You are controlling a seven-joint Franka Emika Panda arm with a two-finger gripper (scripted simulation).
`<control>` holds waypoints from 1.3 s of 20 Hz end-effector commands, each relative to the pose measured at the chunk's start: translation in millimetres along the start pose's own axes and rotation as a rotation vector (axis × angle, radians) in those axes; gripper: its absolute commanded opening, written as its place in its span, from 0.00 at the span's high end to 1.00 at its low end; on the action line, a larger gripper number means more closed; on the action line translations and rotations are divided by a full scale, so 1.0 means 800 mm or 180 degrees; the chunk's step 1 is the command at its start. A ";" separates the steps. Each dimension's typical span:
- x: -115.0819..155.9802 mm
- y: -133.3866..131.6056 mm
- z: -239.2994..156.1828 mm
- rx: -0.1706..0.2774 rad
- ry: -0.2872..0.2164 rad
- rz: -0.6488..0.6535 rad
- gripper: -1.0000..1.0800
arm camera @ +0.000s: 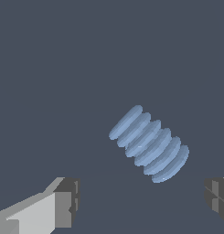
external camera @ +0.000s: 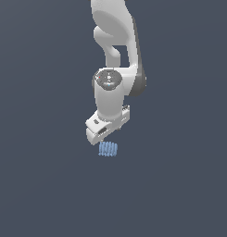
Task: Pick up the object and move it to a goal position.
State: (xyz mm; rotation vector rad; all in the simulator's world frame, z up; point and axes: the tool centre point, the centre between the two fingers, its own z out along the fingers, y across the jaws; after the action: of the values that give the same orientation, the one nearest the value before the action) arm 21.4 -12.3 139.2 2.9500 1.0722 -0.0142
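Here there is one object (external camera: pixel 108 149), a small light-blue ribbed cylinder, and one white arm (external camera: pixel 116 51) with one gripper (arm camera: pixel 141 201). The surface is a plain dark grey-blue that fills both views, with no walls showing. The object lies on its side just below the gripper in the exterior view, its long axis running across that view. The fingers (arm camera: pixel 67 201) stand wide apart, grasping nothing
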 end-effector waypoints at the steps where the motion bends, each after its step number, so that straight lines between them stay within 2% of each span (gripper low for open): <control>1: 0.001 0.003 0.004 -0.0002 -0.0002 -0.0224 0.04; 19: 0.011 0.023 0.030 -0.0007 0.0008 -0.1784 0.04; 26: 0.014 0.029 0.038 -0.0010 0.0018 -0.2257 0.04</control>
State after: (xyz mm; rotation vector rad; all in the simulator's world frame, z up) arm 43.6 -22.9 110.1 2.4263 1.9948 -0.0061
